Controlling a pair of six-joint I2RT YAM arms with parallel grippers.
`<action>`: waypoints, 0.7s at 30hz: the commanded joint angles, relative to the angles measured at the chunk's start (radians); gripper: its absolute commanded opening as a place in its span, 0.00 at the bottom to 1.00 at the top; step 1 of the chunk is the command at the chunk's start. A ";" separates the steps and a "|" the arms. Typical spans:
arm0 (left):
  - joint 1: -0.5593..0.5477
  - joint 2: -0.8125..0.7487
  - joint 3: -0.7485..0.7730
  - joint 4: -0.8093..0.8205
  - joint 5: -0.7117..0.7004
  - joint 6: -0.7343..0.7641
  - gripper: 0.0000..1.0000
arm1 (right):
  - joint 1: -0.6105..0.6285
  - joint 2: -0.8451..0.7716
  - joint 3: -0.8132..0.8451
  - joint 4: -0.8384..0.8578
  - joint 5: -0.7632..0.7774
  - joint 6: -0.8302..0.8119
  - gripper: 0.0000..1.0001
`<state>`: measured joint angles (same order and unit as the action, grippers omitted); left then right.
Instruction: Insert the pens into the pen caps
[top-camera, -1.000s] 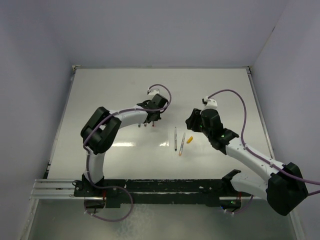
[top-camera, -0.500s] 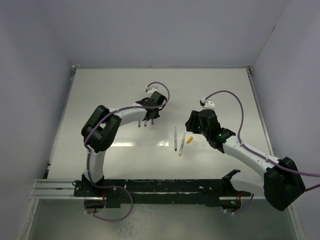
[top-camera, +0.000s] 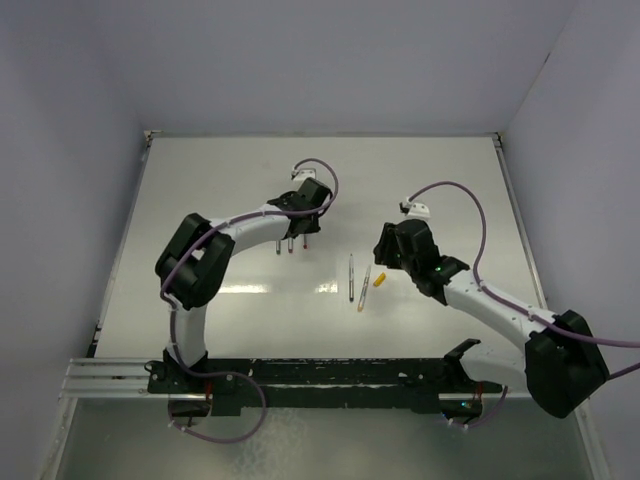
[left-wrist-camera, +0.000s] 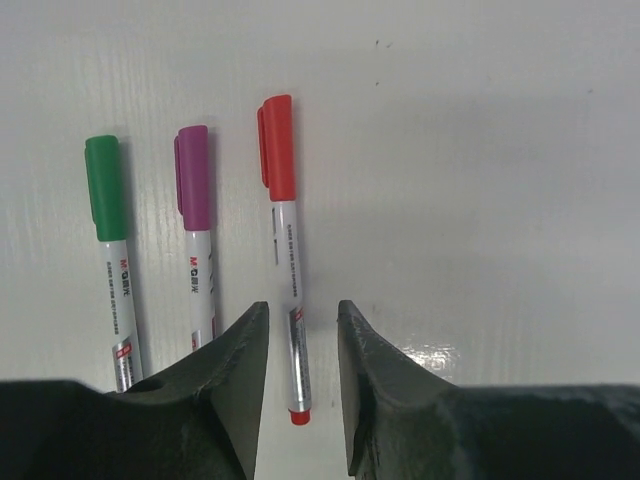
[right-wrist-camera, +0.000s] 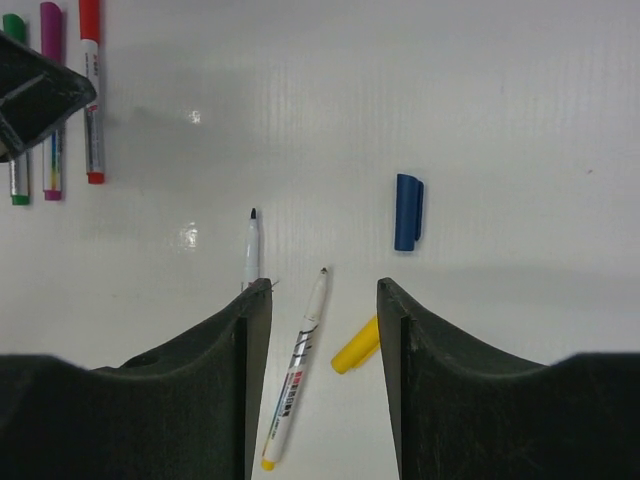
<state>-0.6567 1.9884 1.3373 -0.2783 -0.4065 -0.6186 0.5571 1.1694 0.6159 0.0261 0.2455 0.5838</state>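
Posture: both reaching forward; left claw (left-wrist-camera: 302, 320) parted astride red pen (left-wrist-camera: 283, 240) (untouched); right claw (right-wrist-camera: 325, 290) half-open, empty.

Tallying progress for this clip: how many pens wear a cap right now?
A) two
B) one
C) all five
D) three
D: the left wrist view shows the green-capped pen, magenta-capped pen and red-capped pen lying side by side, while the right wrist view shows the dark-tipped pen and yellow-ended pen bare, with the blue cap and yellow cap loose.
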 joint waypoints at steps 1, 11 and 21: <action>-0.011 -0.124 0.003 0.038 0.015 0.027 0.37 | -0.005 0.008 0.026 -0.034 0.085 0.011 0.48; -0.185 -0.199 -0.045 0.024 -0.031 0.062 0.46 | -0.186 0.080 0.031 -0.019 -0.047 0.011 0.46; -0.344 -0.192 -0.051 -0.040 0.003 0.050 0.51 | -0.189 0.002 0.023 -0.043 0.089 0.020 0.46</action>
<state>-0.9798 1.8271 1.2804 -0.3061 -0.4072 -0.5808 0.3676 1.2316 0.6170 -0.0174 0.2520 0.5919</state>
